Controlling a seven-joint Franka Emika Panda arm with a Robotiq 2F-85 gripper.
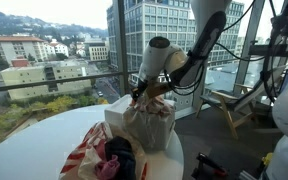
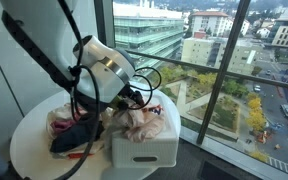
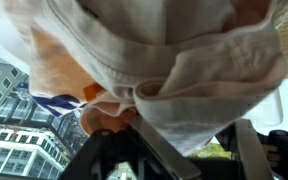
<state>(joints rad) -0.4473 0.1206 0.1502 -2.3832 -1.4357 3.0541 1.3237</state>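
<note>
Cream crumpled cloth (image 3: 184,70): bunched at the mouth of the bin, right against the pincer and filling most of the wrist view.
Pincer (image 1: 144,92): pointed down into the cloth. Its dark fingers (image 3: 252,150) show apart at the lower edge of the wrist view, but folds cover the tips, so I cannot tell whether it grips the cloth or merely touches it.
White plastic bin (image 2: 144,150): stands upright on the surface, just beside the window glass, with the cloth heaped over its top.
Loose clothes pile (image 2: 74,130): lies on the surface touching the bin, with red-and-white striped, dark and pink pieces.
Round white surface (image 1: 34,140): carries the bin and the pile.
Step in hand: by my judgement, working the cloth at the bin's opening.
Next move calls for: a sure hold on a single fold, kept clear of the bin's rim.
Count: one pincer, one bin, one surface, one pile of at least three garments.
</note>
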